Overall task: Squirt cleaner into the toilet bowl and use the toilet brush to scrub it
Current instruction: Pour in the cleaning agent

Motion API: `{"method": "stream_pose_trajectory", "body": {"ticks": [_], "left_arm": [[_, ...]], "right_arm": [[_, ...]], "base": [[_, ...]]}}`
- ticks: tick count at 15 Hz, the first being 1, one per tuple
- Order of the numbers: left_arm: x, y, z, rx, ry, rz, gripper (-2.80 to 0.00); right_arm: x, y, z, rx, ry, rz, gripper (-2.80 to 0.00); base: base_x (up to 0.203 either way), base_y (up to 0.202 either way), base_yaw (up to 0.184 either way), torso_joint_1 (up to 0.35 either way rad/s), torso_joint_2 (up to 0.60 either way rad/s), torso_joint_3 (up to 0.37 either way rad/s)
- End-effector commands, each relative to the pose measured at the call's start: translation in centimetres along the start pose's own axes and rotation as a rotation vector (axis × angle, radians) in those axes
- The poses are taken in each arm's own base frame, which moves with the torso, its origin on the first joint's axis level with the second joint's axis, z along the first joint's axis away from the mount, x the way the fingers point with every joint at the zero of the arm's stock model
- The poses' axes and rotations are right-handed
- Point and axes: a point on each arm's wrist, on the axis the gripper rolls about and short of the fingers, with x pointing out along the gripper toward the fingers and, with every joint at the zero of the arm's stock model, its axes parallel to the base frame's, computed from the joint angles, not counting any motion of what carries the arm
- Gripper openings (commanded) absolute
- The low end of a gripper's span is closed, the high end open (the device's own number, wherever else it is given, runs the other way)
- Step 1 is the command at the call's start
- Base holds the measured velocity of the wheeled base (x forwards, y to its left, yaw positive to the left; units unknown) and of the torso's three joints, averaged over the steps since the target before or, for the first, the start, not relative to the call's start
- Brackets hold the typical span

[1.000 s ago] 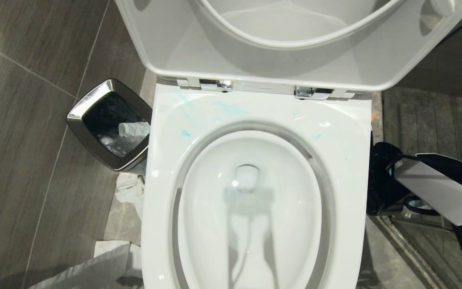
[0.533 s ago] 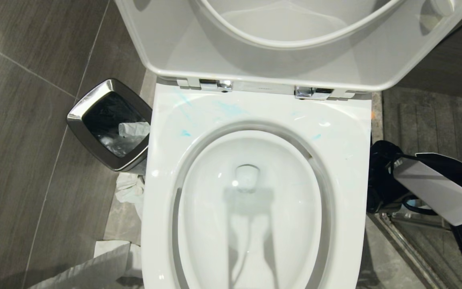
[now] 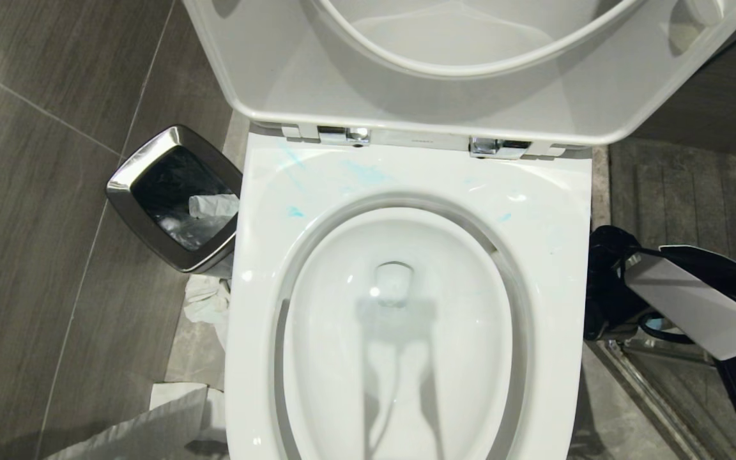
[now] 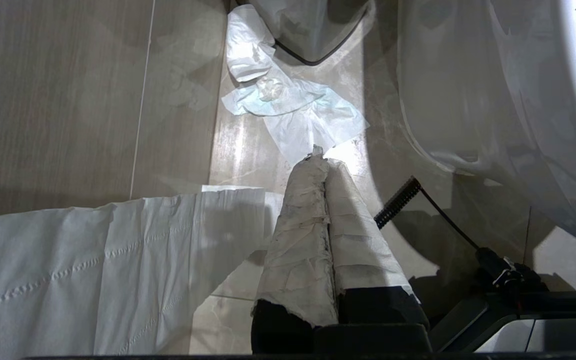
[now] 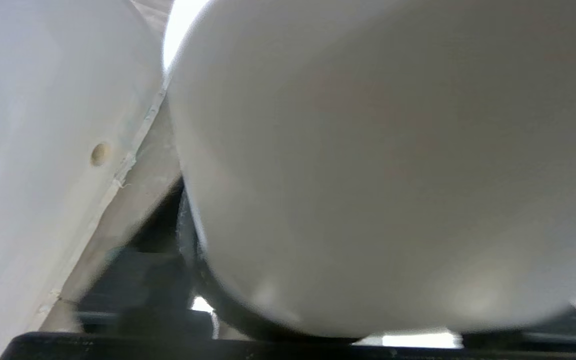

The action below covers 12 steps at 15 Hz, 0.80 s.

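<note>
The toilet bowl (image 3: 406,306) fills the middle of the head view, and the working pincer, the right gripper (image 3: 604,300), sits low at its 3 o'clock side, just beside the outer edge of the broad flat rim. How wide its fingers stand cannot be told: in the right wrist view a large smooth white rounded body (image 5: 393,165) crowds the lens and hides the fingertips, and whether it is gripped or only close is unclear. Beside that body runs the curved white outer wall of the bowl, with a small round hole in it. The arm behind the gripper is black with a white angular cover. The left gripper (image 4: 320,165) hangs low at the bowl's 8 o'clock side, its two fingers (image 4: 298,235) wrapped in wrinkled white paper and pressed together with nothing between them, above a marbled floor strip. Near it lie a crumpled tissue (image 4: 288,100) and a broad sheet of quilted white paper (image 4: 93,265). The bowl is glossy white ceramic, an oval basin with turquoise smears of cleaner (image 3: 361,172) on the rim toward 12 o'clock; its seat and lid (image 3: 470,64) stand raised on chrome hinges. At 10 o'clock a square chrome-rimmed bin (image 3: 173,198) holds paper on dark grey floor tiles (image 3: 36,255).
</note>
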Motion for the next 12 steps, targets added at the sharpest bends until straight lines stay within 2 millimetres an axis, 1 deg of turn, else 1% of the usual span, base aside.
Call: {"method": "stream_pose_trajectory", "body": {"ticks": [1, 9, 12], "left_arm": [[0.0, 0.0, 0.0, 0.001, 0.002, 0.0, -2.8], [0.0, 0.0, 0.0, 0.001, 0.002, 0.0, -2.8], [0.0, 0.0, 0.0, 0.001, 0.002, 0.001, -2.8]], "right_arm": [[0.0, 0.0, 0.0, -0.002, -0.008, 0.0, -2.8], [0.1, -0.4, 0.6, -0.004, -0.018, -0.007, -2.8], [-0.1, -0.6, 1.5, -0.035, -0.019, -0.01, -2.8]], "base": [[0.0, 0.0, 0.0, 0.0, 0.0, 0.0], [0.0, 0.0, 0.0, 0.0, 0.0, 0.0], [0.0, 0.0, 0.0, 0.0, 0.0, 0.0]]}}
